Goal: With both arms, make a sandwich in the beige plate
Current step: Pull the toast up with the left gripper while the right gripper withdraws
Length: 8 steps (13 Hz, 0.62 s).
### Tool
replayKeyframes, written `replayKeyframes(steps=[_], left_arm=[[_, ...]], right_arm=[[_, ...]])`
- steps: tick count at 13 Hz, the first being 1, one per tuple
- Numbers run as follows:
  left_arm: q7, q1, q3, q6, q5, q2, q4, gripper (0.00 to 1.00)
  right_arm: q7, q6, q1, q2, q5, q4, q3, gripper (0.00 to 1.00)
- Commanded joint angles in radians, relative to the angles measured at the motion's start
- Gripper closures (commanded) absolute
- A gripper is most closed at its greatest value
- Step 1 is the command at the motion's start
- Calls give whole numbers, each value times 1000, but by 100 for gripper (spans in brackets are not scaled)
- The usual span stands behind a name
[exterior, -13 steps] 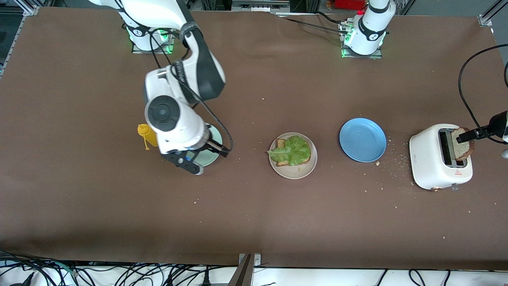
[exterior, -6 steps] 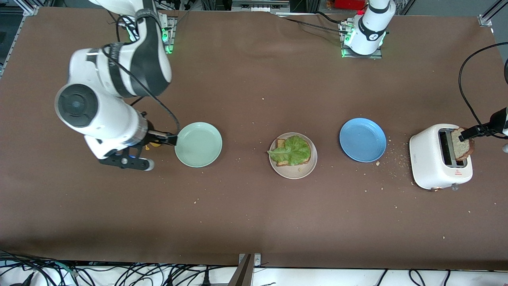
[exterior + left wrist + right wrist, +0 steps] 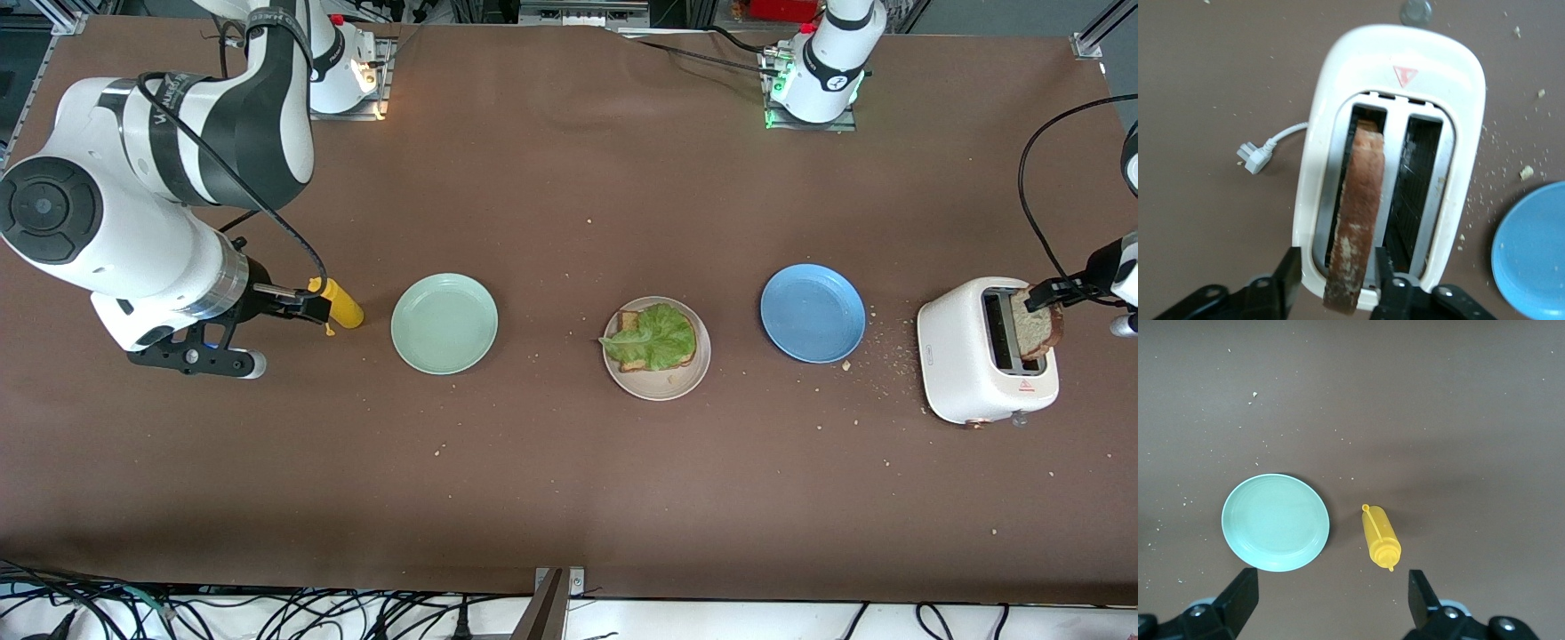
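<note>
Brown crumb-dusted tabletop (image 3: pixel 569 498) has loads of bare room. Right gripper (image 3: pixel 1331 600) hangs wide open, empty, above the yellow squeeze bottle (image 3: pixel 336 304). Left gripper (image 3: pixel 1335 283) is closing around a toasted bread slice (image 3: pixel 1358 213) in the white toaster (image 3: pixel 965 356). Mid-table, the round beige plate (image 3: pixel 662 384) holds bread and ruffled green lettuce (image 3: pixel 653 336).

L gripper (image 3: pixel 1335 283) hangs over toaster (image 3: pixel 987 351) at L arm's end of table, fingers (image 3: pixel 1288 277) closing around a toast slice (image 3: pixel 1358 213) standing in the slot. R arm bent, wrist up at R arm's end; R gripper (image 3: pixel 1331 603) points down w/ fingers spread wide, empty, over bare table beside yellow bottle (image 3: pixel 1381 538).
</note>
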Motion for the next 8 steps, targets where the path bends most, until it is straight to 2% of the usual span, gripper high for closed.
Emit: replayKeyframes(steps=[1, 3, 6, 8], left_arm=[[55, 7, -8, -35, 29, -22, -1, 100], [55, 7, -6, -99, 29, -15, 47, 100], [55, 7, -6, -319, 26, 62, 247, 100], [54, 7, -5, -381, 23, 79, 317, 100]], right_arm=[[-18, -10, -55, -17, 0, -3, 45, 1], [-18, -8, -95, -40, -9, -4, 80, 1], [-18, -4, -195, -88, -54, -3, 198, 1], [-16, 2, -276, -131, -153, -3, 343, 1]])
